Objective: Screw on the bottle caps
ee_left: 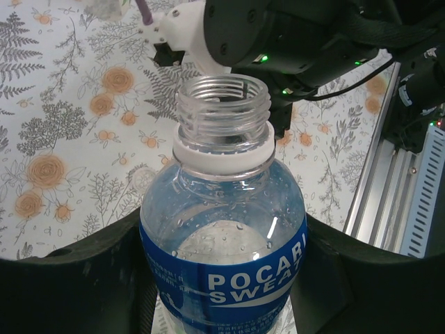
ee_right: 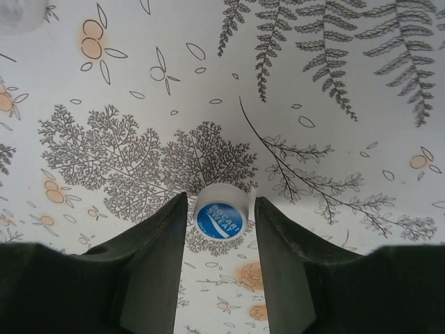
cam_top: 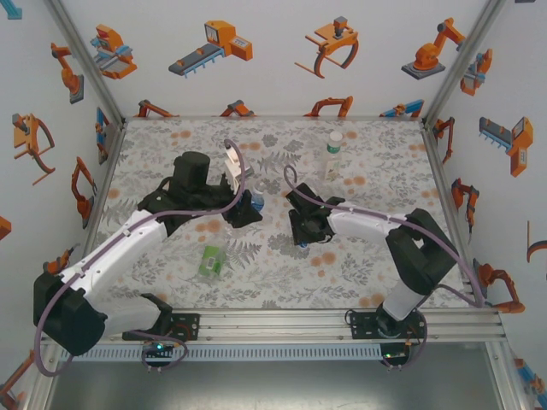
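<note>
Lying on the bench (cam_top: 376,171) are two loose caps, one clear, the other white-walled, with its blue printed top facing the right wrist camera. It sits on the leaf print between the two dark fingers (ee_right: 156,264) of the right end effector (ee_right: 220,202). That end effector is narrowly spread, with a sliver of bench showing on each side of the cap, so neither finger appears to touch it.

There are three bottles. The blue bottle (ee_left: 222,264) stands upright in the left end effector (ee_left: 222,221), which is pinched on its labelled body from both sides. Its threaded neck is bare and open, above a white collar ring. From above, this bottle is left of the bench's middle, near the cap but apart from it.

The green bottle (cam_top: 211,262) lies on its side toward the near edge, between the two arms and touching neither. Whether it carries a cap cannot be told.

The slim bottle (cam_top: 333,155) stands upright toward the far edge, well apart from both end effectors. Its top is white and appears capped.

Two arms reach in from the near rail, the left to the blue bottle and the right to the cap.
</note>
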Tool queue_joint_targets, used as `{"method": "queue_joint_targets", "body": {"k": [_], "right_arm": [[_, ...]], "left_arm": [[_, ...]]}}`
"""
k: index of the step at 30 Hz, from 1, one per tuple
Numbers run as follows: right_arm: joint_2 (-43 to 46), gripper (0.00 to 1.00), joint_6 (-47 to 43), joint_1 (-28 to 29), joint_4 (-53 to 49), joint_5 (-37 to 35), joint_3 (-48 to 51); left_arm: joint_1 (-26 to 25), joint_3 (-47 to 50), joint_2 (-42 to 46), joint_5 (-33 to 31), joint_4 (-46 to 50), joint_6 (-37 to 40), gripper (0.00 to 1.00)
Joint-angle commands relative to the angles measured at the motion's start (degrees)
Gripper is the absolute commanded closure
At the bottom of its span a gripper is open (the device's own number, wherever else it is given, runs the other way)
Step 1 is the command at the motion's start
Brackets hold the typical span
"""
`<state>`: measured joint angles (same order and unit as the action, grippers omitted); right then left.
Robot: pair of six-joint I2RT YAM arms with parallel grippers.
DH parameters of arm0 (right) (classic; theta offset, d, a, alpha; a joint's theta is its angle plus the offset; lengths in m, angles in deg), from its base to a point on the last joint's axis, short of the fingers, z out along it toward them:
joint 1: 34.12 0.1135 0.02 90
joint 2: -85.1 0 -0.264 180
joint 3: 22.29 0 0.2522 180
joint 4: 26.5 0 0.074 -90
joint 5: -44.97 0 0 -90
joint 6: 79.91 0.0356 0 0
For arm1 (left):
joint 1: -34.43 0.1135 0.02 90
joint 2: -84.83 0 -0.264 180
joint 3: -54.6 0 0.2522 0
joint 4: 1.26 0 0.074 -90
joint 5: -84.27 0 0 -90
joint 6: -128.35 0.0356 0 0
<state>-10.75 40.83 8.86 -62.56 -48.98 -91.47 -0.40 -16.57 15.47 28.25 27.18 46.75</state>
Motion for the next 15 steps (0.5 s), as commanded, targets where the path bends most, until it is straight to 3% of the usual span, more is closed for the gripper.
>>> {"method": "queue_joint_targets", "body": {"k": [1,15], "right_arm": [[-1.13,0.59,-1.5,0.61,-1.79,-0.58,-2.68],[-3.67,0.62,-1.81,2.79,-7.18,0.26,-6.17]], "left_arm": [[0.13,1.06,1.73,0.03,-0.7,-0.25,1.0],[0.11,2.64,1.64,0.79,-2.53,-0.8,1.0]]}}
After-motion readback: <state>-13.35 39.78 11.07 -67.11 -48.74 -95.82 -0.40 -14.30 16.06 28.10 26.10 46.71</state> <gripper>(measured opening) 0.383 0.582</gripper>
